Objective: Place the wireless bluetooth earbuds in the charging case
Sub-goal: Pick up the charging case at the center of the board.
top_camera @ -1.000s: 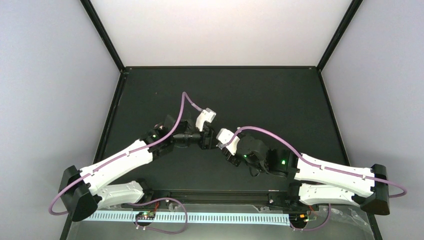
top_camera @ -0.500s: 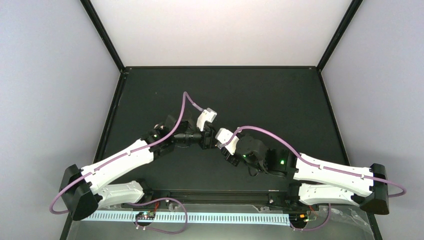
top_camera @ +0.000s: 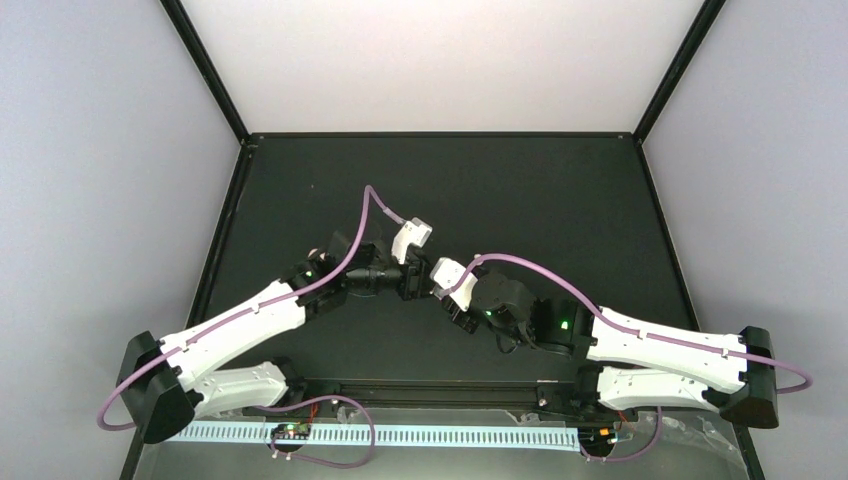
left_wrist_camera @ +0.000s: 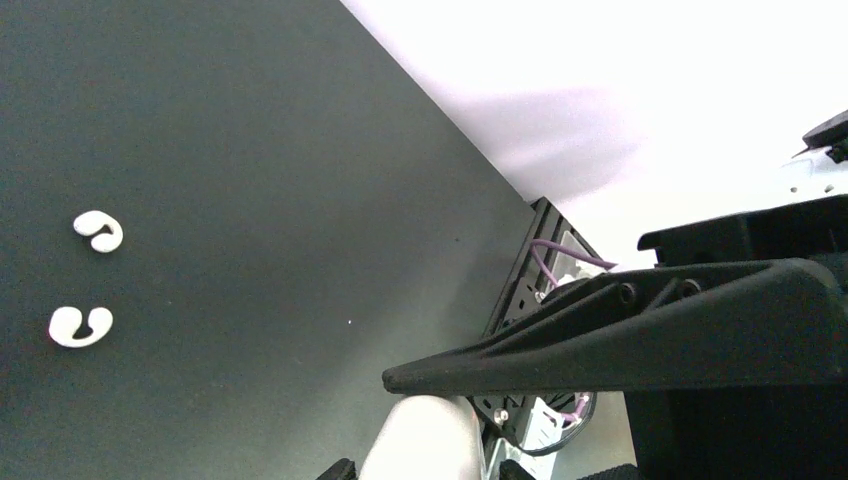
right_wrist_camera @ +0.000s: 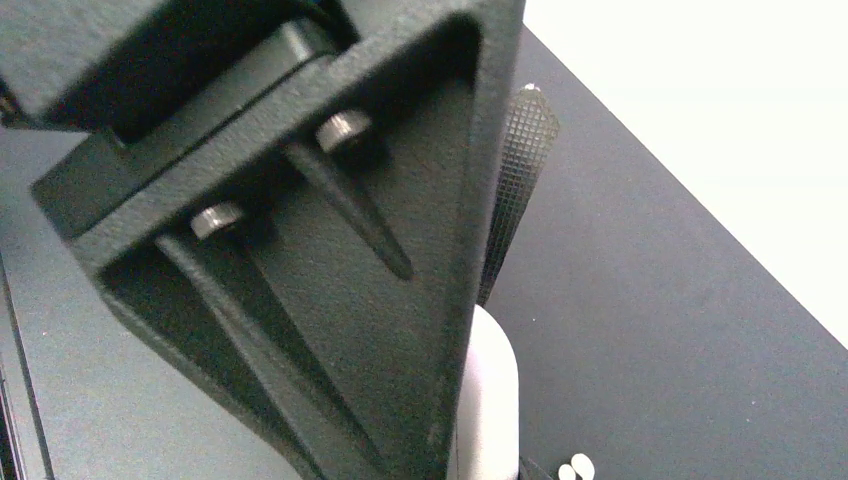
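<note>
Two fingers of the right gripper [top_camera: 441,292] clamp a white rounded case [right_wrist_camera: 492,400] over mid-table. The left gripper [top_camera: 417,283] is just beside it, and I cannot tell how wide it stands. Two white buds [left_wrist_camera: 98,231] lie near each other on the matte black table [top_camera: 520,200], well apart from both grippers. Pale walls [top_camera: 430,60] enclose it.

Black matte table [top_camera: 560,200] fills the booth, bright white back wall [top_camera: 440,60] behind it, grey side walls [top_camera: 90,200] flanking, black frame posts [top_camera: 205,70] angling up, and a white notched strip [top_camera: 440,437] along the near edge.
</note>
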Robot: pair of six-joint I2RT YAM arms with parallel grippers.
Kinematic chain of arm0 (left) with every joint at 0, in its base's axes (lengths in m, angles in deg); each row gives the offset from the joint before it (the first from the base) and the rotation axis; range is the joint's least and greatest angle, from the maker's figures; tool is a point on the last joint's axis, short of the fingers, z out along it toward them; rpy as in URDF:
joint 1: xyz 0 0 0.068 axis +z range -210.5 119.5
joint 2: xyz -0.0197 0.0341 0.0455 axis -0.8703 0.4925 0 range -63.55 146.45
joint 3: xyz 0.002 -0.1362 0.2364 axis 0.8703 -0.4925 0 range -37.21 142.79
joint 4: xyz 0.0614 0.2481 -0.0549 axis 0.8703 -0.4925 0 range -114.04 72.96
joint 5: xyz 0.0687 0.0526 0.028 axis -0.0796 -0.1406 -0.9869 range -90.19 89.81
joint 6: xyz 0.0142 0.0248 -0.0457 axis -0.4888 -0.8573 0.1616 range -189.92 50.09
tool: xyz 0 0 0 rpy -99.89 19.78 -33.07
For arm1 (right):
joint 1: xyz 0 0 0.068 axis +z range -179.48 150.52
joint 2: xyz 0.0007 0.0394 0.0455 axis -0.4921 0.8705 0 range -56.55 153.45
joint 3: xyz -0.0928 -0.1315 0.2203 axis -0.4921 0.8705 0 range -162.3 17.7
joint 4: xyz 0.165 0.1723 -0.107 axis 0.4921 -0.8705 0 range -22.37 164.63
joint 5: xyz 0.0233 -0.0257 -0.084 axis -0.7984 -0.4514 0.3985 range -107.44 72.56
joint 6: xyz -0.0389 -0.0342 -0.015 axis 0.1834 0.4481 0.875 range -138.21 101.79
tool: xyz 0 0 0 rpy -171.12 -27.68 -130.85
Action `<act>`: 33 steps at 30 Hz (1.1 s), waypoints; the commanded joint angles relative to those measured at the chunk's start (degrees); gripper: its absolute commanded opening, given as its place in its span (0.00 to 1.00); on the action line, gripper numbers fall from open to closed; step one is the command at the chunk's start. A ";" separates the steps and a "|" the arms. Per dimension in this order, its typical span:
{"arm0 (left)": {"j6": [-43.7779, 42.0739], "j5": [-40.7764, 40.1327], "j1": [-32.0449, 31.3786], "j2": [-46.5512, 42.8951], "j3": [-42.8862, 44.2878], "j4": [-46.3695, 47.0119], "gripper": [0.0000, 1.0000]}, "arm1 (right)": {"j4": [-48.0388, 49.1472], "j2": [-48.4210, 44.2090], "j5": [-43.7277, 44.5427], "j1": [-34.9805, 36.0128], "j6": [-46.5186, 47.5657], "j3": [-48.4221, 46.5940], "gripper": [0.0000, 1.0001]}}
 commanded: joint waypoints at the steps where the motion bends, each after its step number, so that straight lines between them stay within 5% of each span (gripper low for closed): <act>1: -0.08 1.26 -0.36 -1.62 -0.80 -1.17 0.32 | 1.75 -0.93 2.22 0.24 0.11 -0.70 0.28; 9: 0.22 1.39 -0.35 -2.96 -1.20 -0.65 0.11 | 1.75 -0.85 1.38 0.22 -0.41 -1.08 0.31; 14: 0.00 -1.45 -0.35 -5.68 -1.56 0.46 0.03 | 0.13 -1.24 -1.87 0.21 -5.34 -4.62 0.70; 17: -0.66 -4.84 -0.19 -8.50 -1.51 0.49 0.01 | -1.20 -2.94 -3.42 0.08 -8.55 -7.65 0.82; 24: -6.25 -10.63 -0.08 -18.89 -4.54 5.31 0.02 | 0.09 -11.20 -14.36 -6.62 -16.60 -12.85 0.91; 28: -11.02 -5.65 -0.15 -25.73 -9.51 14.01 0.01 | 2.89 -11.97 -30.48 -14.26 -21.72 -12.74 0.90; 33: -15.11 5.09 -0.13 -32.00 -17.60 28.63 0.02 | 4.60 -8.78 -42.58 -14.96 -21.72 -12.66 0.88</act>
